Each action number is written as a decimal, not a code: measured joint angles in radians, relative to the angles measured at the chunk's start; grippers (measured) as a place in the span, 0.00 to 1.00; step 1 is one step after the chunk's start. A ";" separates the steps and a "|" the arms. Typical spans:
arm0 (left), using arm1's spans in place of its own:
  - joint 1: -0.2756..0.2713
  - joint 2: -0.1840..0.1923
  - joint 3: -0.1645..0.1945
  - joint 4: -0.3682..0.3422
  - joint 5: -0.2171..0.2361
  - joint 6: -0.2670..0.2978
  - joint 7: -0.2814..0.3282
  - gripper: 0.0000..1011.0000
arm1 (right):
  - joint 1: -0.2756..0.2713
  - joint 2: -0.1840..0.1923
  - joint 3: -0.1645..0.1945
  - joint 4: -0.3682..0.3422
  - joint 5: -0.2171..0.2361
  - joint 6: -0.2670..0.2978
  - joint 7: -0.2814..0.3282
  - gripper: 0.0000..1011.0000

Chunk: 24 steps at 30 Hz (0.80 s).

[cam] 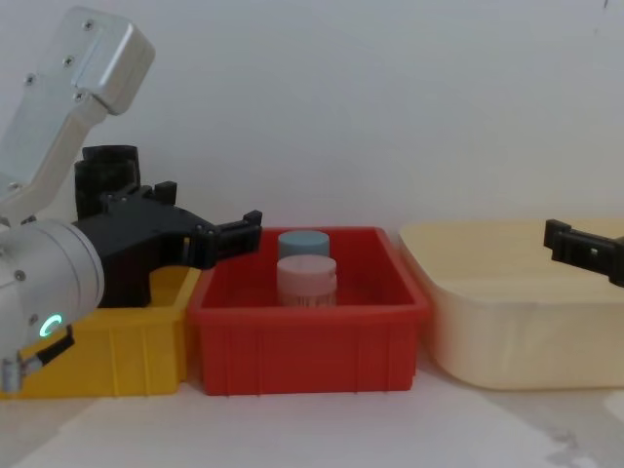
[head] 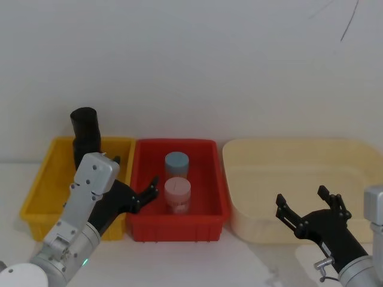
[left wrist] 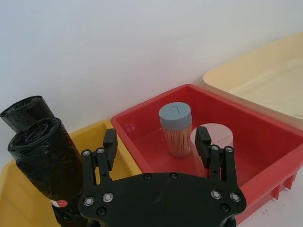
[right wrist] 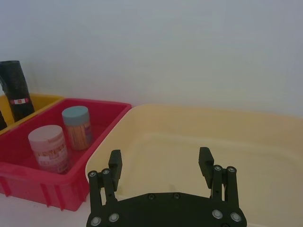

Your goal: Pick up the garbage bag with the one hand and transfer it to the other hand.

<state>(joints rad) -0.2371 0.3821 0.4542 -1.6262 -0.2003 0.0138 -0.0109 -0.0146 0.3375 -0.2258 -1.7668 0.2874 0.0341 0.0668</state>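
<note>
Three bins stood in a row on the table point(head: 251, 263), against a white wall. The yellow bin point(head: 36, 197) was at the left of the head view, the red bin point(head: 209, 179) at the centre and the cream bin point(head: 239, 197) at the right. The yellow and red rims met edge to edge. A narrow gap separated the red rim from the cream rim.

Two black rolls stood upright in the yellow bin. The garbage bag point(left wrist: 42, 161), the thicker roll, occupied the lower left of the left wrist view. A small red-and-white mark showed near its lower end. The second black roll point(left wrist: 23, 111) stood directly behind it, in contact or nearly so.

Two jars stood in the red bin. The blue-lidded jar point(head: 176, 161) was at the rear and the pink-lidded jar point(head: 178, 192) was in front of it.

The left tool point(head: 136, 172) was open and empty. It hung above the shared yellow and red rims, with one finger over each bin. The garbage bag stood just beside the finger over the yellow bin, apart from it.

The right tool point(head: 301, 196) was open and empty. It hung at the lower right of the head view, above the near rim of the cream bin and well apart from the rolls.
</note>
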 joint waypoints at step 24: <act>0.000 0.000 0.000 0.000 0.000 0.000 0.000 0.99 | 0.000 0.000 0.000 0.000 0.000 0.000 0.000 0.99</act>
<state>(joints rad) -0.2372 0.3821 0.4542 -1.6262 -0.2004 0.0138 -0.0109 -0.0146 0.3375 -0.2259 -1.7668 0.2874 0.0340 0.0668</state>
